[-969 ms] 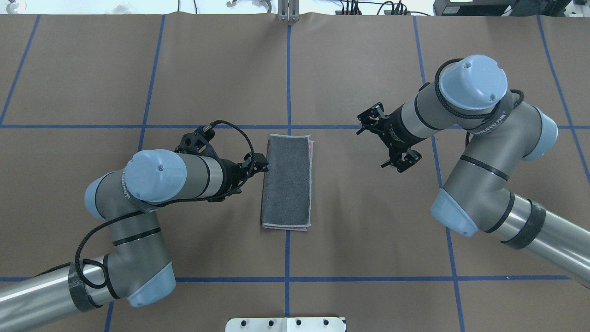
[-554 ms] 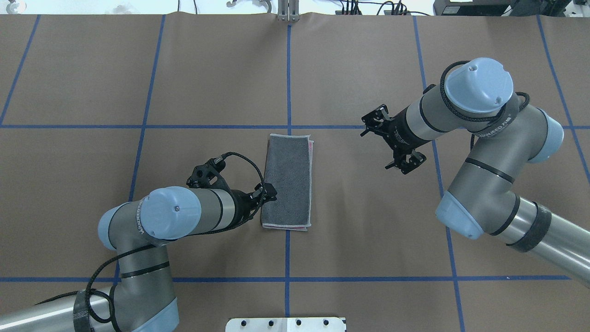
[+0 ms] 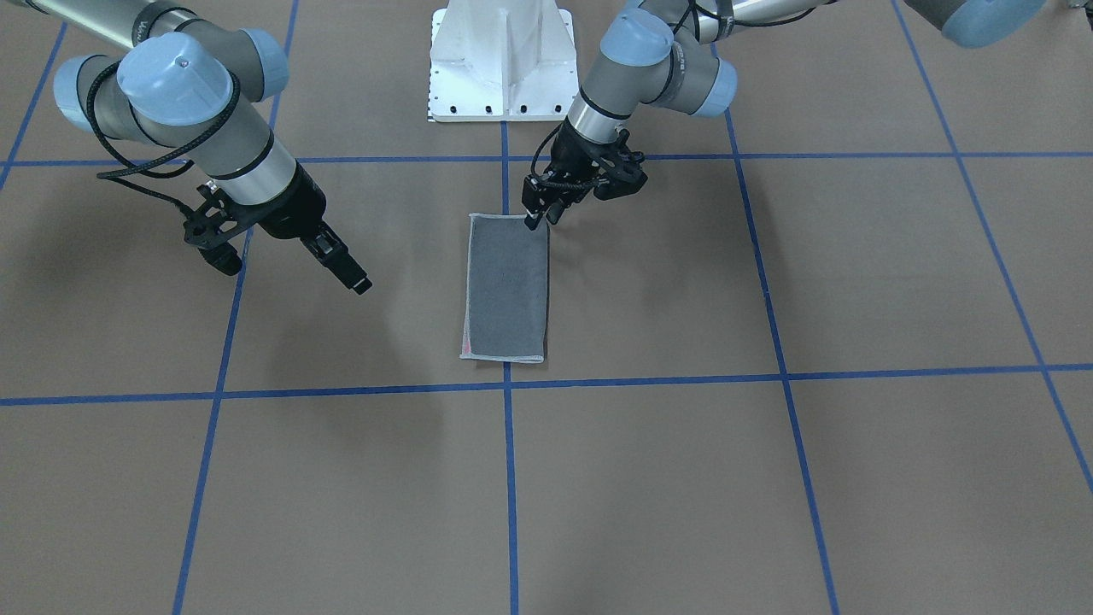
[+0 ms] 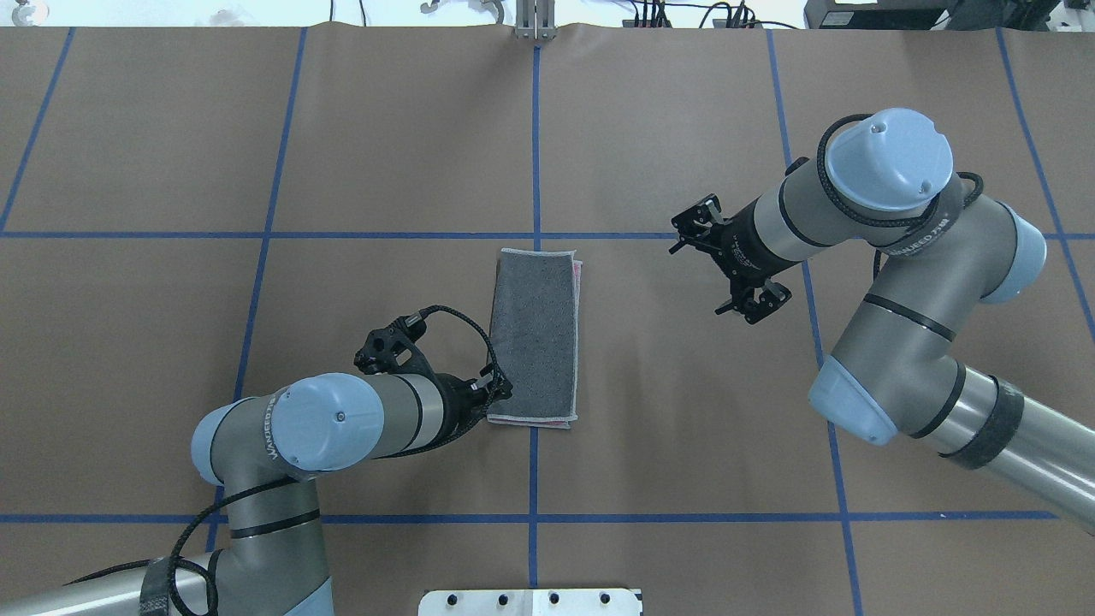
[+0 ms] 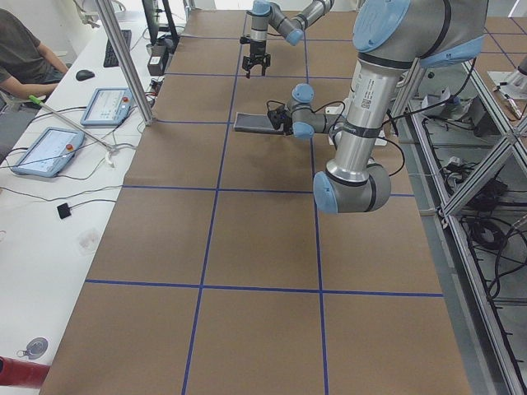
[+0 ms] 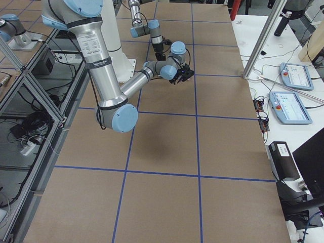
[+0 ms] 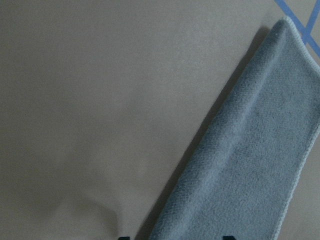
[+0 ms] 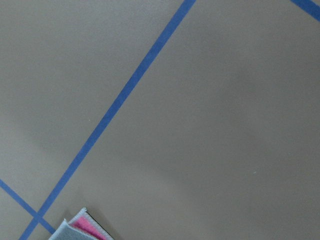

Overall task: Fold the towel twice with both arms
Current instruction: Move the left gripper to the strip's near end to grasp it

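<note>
The towel point(image 4: 532, 338) lies folded in half as a narrow strip at the table's middle, dark grey face up. A pink sliver shows along its right edge. It also shows in the front view point(image 3: 505, 286). My left gripper point(image 4: 500, 389) is low at the towel's near left corner, also seen in the front view point(image 3: 538, 218). It is open, and its two fingertips stand apart at the bottom of the left wrist view, with the towel point(image 7: 250, 165) ahead. My right gripper point(image 3: 359, 286) hangs above bare table to the towel's right. It is wide open. The right wrist view shows only a towel corner point(image 8: 80, 227).
The table point(image 4: 684, 445) is covered in brown paper with a blue tape grid. The white pedestal point(image 3: 501, 60) stands at the robot's edge. A seated operator point(image 5: 25, 58) and tablets point(image 5: 41, 152) are on a side desk in the exterior left view.
My left gripper moved along the towel's left edge toward the robot, from its far part to the near left corner. My right arm drew back slightly to the right, then stayed.
</note>
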